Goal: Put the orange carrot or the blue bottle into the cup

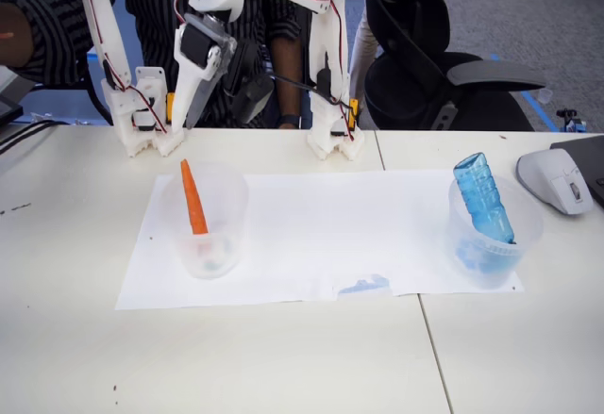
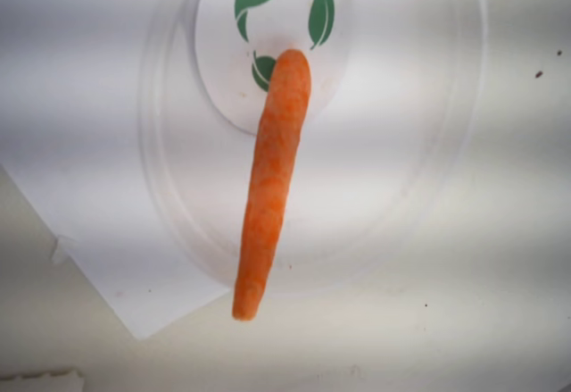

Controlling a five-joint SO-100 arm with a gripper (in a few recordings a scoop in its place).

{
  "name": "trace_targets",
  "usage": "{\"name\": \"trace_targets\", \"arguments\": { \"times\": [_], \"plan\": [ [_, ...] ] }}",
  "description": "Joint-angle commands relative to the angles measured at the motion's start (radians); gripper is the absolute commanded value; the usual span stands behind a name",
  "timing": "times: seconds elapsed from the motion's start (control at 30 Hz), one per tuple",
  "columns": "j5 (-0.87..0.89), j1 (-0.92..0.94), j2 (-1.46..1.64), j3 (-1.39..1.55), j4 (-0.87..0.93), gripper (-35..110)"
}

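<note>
1. The orange carrot (image 1: 192, 198) stands inside the cup (image 1: 209, 216), thick end on the cup floor, narrow tip leaning against the rim on the side toward the tabletop's far edge and rising above it.
2. The cup stands on the left part of a white paper sheet (image 1: 321, 235), which lies across the middle of the tabletop (image 1: 283, 357).
3. In the wrist view, the carrot (image 2: 270, 178) runs from the green leaf mark on the cup floor out past the rim of the cup (image 2: 401, 231).
4. The blue bottle (image 1: 484, 197) leans in a second clear cup (image 1: 494, 230) at the right end of the sheet (neck downward, base above the rim).
5. The pincer (image 1: 193, 89) hangs above the tabletop's far edge, well apart from the cup, holding nothing; how far its jaws stand apart cannot be told.
6. A grey device (image 1: 557, 178) rests near the tabletop's right edge.
7. A person (image 1: 151, 8) in a dark striped shirt stands behind the far edge.
</note>
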Motion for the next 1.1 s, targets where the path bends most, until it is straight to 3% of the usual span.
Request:
{"name": "trace_targets", "arguments": {
  "times": [0.0, 0.57, 0.83, 1.07],
  "plan": [
    [0.012, 0.020, 0.071, -0.074, -0.071, 21],
    [0.014, 0.021, 0.104, -0.075, -0.060, 21],
    [0.018, 0.021, 0.198, -0.060, -0.055, 9],
    [0.132, 0.023, 0.199, -0.058, 0.006, 8]
  ]
}}
